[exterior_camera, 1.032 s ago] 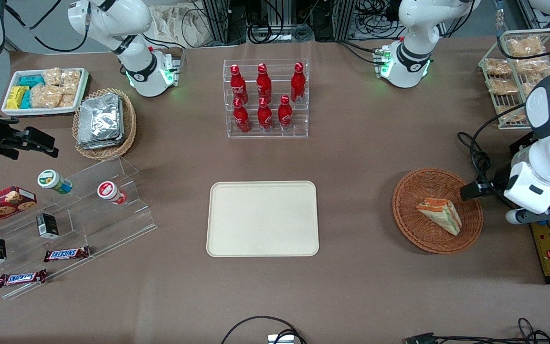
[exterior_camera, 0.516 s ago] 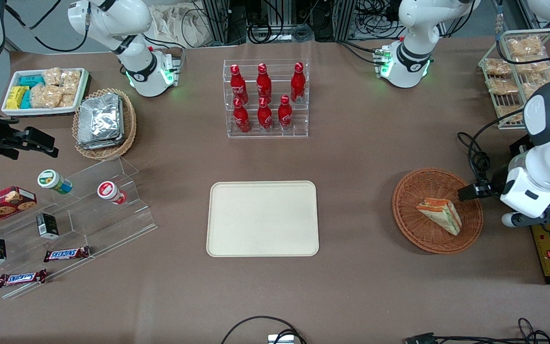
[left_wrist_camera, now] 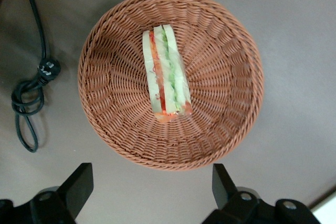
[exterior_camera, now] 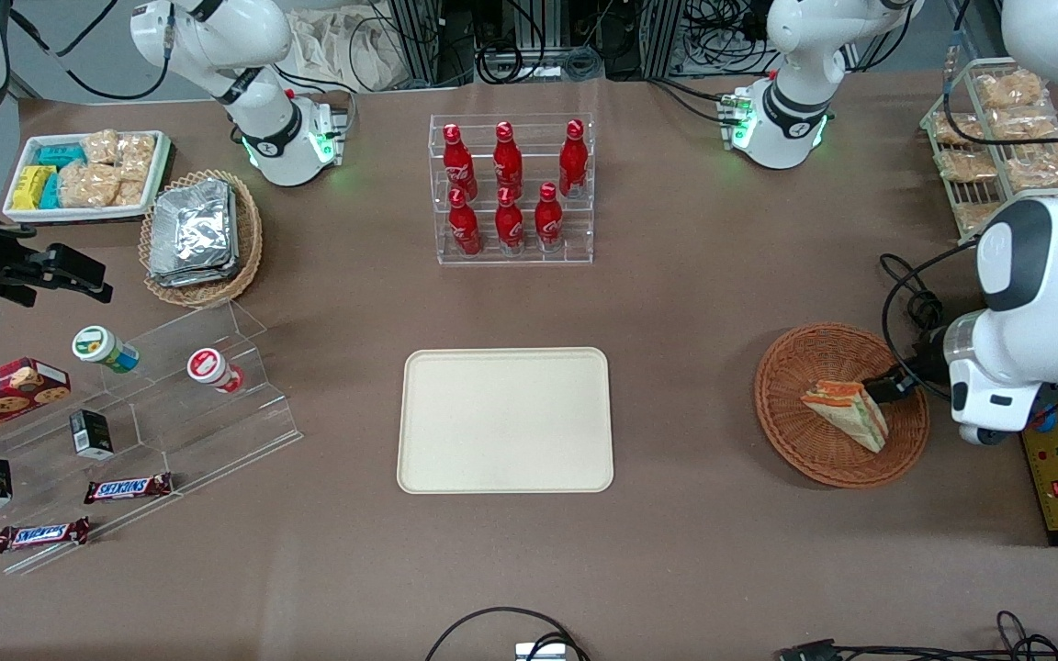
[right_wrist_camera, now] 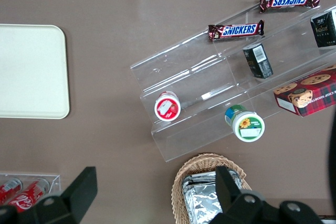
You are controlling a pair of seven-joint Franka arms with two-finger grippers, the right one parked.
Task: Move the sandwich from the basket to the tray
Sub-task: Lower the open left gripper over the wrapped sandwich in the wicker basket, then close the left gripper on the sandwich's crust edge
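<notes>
Hovering over basket [left_wrist_camera: 170,93], gripper [left_wrist_camera: 152,192] jaws apart; sandwich [left_wrist_camera: 165,74] unobstructed inside, fingertips in view.

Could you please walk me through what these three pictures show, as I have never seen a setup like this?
They show four white robot arms at a brown table. One picture looks down from the front; the other two come from cameras on the arms' wrists. The working arm's gripper hangs open above the rim of a round wicker basket, holding nothing. In the basket lies a wrapped sandwich, which is meant to go onto the cream tray at the table's middle. Elsewhere are a rack of red bottles, a lighter basket of foil packets and clear steps with snack bars.
</notes>
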